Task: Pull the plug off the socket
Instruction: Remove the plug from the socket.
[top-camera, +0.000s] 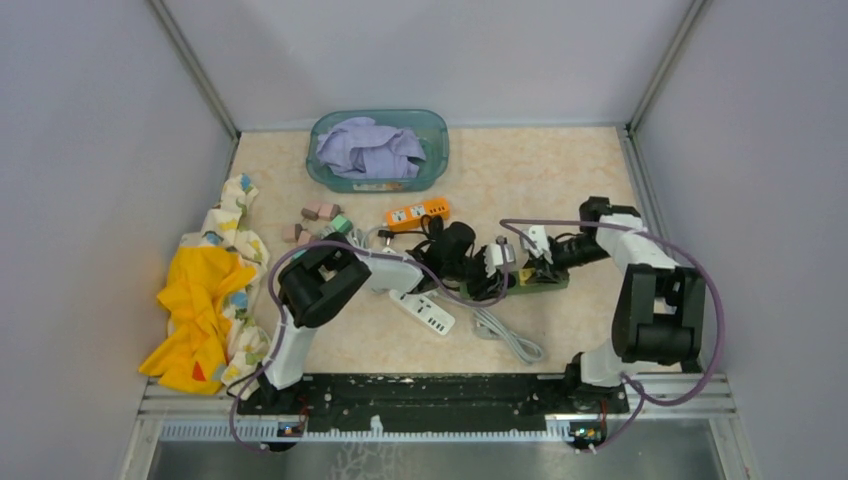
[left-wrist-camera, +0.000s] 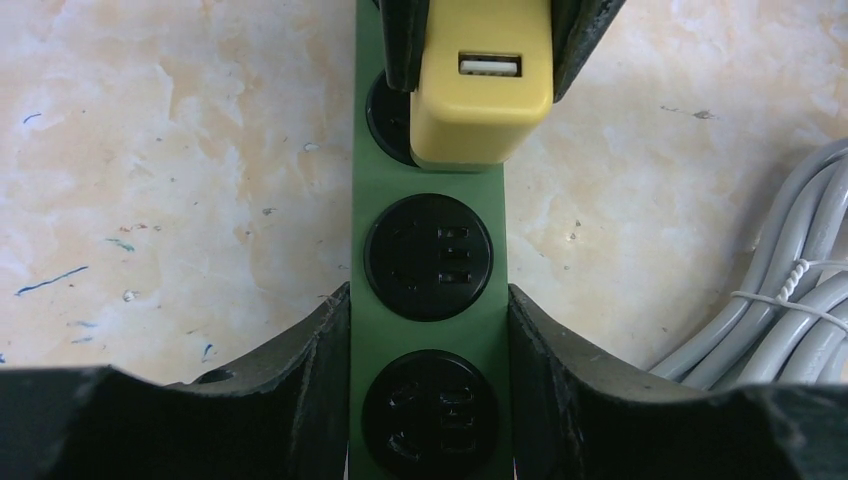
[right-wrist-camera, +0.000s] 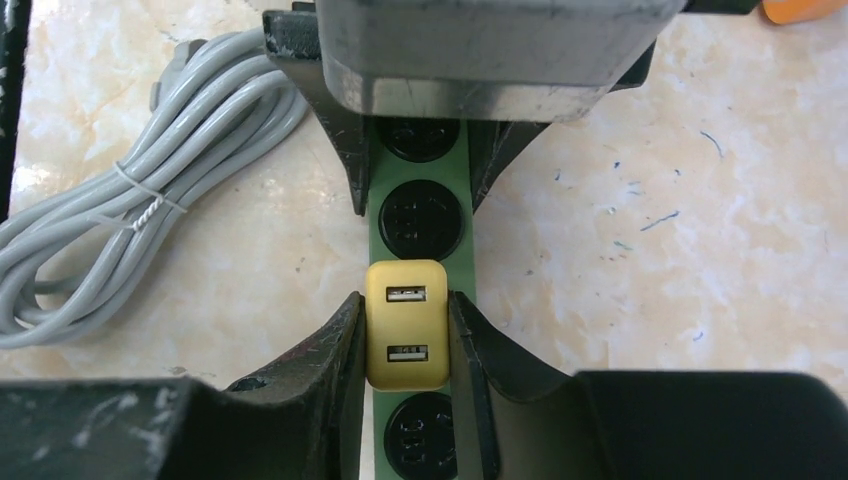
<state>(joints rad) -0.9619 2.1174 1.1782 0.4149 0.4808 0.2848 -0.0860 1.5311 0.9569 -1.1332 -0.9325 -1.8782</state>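
A green power strip (left-wrist-camera: 430, 335) with round black sockets (left-wrist-camera: 428, 256) lies on the beige table. My left gripper (left-wrist-camera: 430, 312) is shut on the strip's sides, one finger (left-wrist-camera: 310, 350) on each long edge. A yellow two-port USB plug (right-wrist-camera: 406, 325) stands on the strip (right-wrist-camera: 463, 215), and my right gripper (right-wrist-camera: 406, 322) is shut on its two sides. From the left wrist, the plug (left-wrist-camera: 485, 110) covers part of the second socket beyond mine; its pins are hidden. From above, both grippers (top-camera: 497, 262) (top-camera: 537, 260) meet over the strip (top-camera: 548, 284) at mid-table.
A coiled grey cable (top-camera: 507, 337) lies just in front of the strip. A white power strip (top-camera: 423, 313) and an orange one (top-camera: 418, 213) lie to the left. A teal basin with purple cloth (top-camera: 378, 150) stands at the back; yellow cloth (top-camera: 205, 300) lies far left.
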